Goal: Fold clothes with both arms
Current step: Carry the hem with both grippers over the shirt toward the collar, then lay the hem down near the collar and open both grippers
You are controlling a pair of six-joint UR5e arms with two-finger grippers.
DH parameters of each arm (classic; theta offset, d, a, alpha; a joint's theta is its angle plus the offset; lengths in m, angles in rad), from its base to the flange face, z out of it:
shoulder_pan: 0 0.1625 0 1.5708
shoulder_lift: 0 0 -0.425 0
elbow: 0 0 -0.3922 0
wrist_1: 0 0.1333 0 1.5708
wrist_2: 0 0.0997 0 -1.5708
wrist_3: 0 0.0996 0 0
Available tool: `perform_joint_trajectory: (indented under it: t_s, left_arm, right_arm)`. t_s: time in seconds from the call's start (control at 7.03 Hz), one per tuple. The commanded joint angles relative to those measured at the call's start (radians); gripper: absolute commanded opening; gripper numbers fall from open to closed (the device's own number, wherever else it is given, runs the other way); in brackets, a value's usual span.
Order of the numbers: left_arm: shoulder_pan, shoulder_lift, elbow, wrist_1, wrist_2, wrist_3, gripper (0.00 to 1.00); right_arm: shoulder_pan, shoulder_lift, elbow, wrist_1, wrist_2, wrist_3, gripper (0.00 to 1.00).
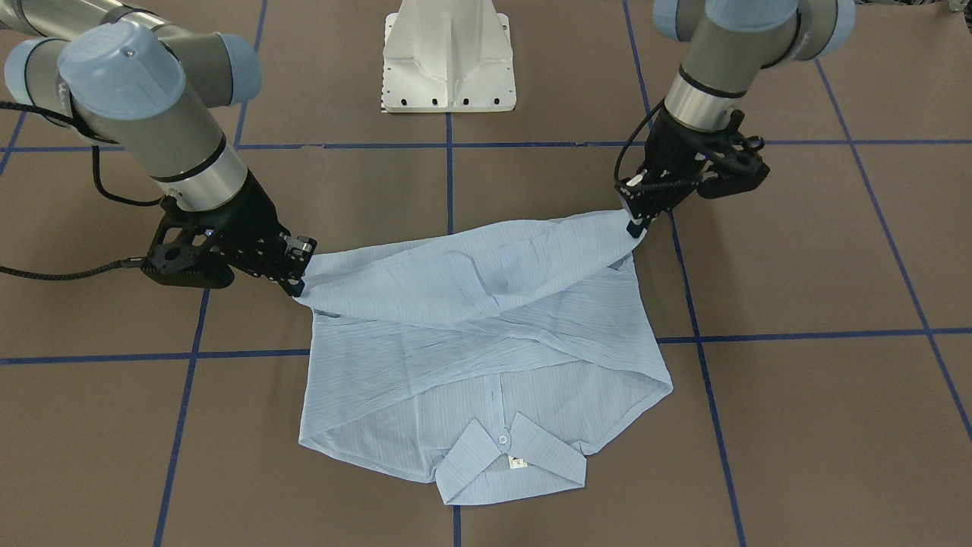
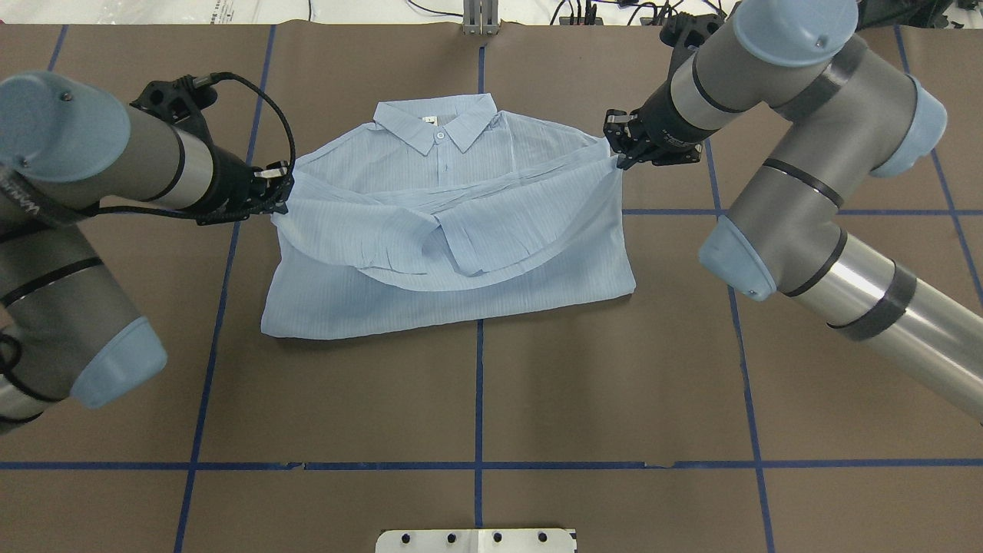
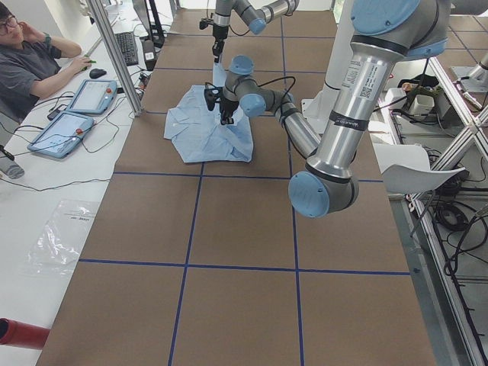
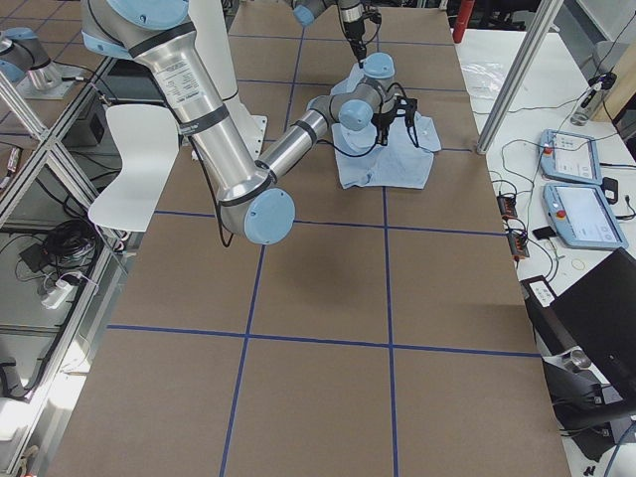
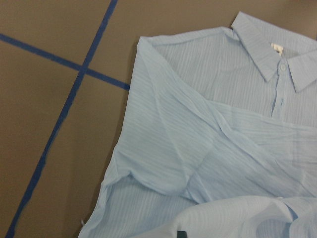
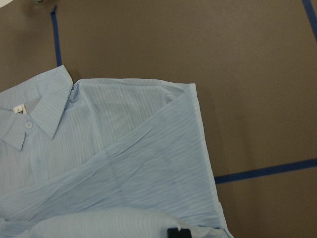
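Observation:
The pale-blue shirt (image 2: 453,261) lies on the brown table, front up, its collar (image 2: 434,127) on the side away from the robot. The sleeves are crossed over the chest. My left gripper (image 2: 278,201) is shut on one corner of the lower edge, at the shirt's right side. My right gripper (image 2: 617,157) is shut on the opposite corner. The fabric between them hangs raised in a sagging band over the body. In the front-facing view the left gripper (image 1: 635,226) is on the right and the right gripper (image 1: 298,287) on the left. The left wrist view shows the shirt (image 5: 198,148) from above, and so does the right wrist view (image 6: 133,158).
The white pedestal base (image 1: 449,57) stands at the robot's edge of the table. Blue tape lines (image 2: 480,399) cross the brown surface. A seated person (image 3: 27,65) and two tablets (image 3: 61,130) are at a side desk beyond the table's far edge.

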Motion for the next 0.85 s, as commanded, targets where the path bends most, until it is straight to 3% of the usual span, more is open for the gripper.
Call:
perform_joint_trajectory:
  t_s: [0.0, 0.28, 0.43, 0.71]
  left_arm:
    - [-0.096, -0.048, 0.245, -0.231, -0.010, 0.044, 0.00]
    - [-0.137, -0.115, 0.474, -0.399, -0.044, 0.049, 0.00]
    - [-0.137, -0.127, 0.524, -0.459, -0.044, 0.049, 0.00]
    - [-0.135, -0.163, 0.561, -0.461, -0.044, 0.049, 0.00]
  right_arm:
    - [0.028, 0.079, -0.228, 0.150, 0.009, -0.005, 0.00]
    - [0.048, 0.133, -0.358, 0.196, 0.017, -0.039, 0.00]
    - [0.053, 0.140, -0.390, 0.210, 0.017, -0.049, 0.00]
    - [0.081, 0.140, -0.424, 0.210, 0.038, -0.108, 0.00]
